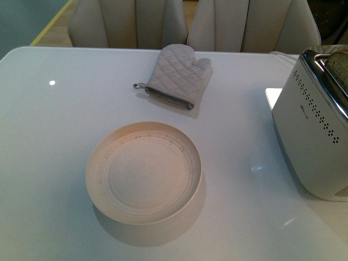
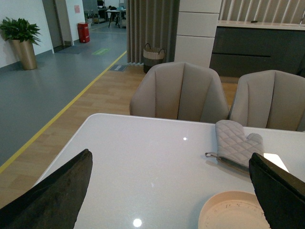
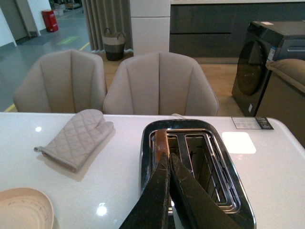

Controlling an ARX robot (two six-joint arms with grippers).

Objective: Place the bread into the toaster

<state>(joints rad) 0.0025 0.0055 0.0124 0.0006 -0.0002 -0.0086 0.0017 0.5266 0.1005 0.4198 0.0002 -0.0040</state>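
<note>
right gripper (image 3: 167,164) – fingers nearly closed, empty | bread (image 3: 162,143) just beyond fingertips, upright in toaster (image 3: 190,167) slot, lengthwise | left gripper (image 2: 167,191) wide open – idle, farther

2 beige upholstered chairs (image 2: 180,93) face a glossy white worktop (image 1: 49,141); beyond, grey floor with a yellow line (image 2: 62,112), a potted plant (image 2: 21,38), a woven basket (image 2: 153,53), dark cabinets (image 2: 259,45).
</note>
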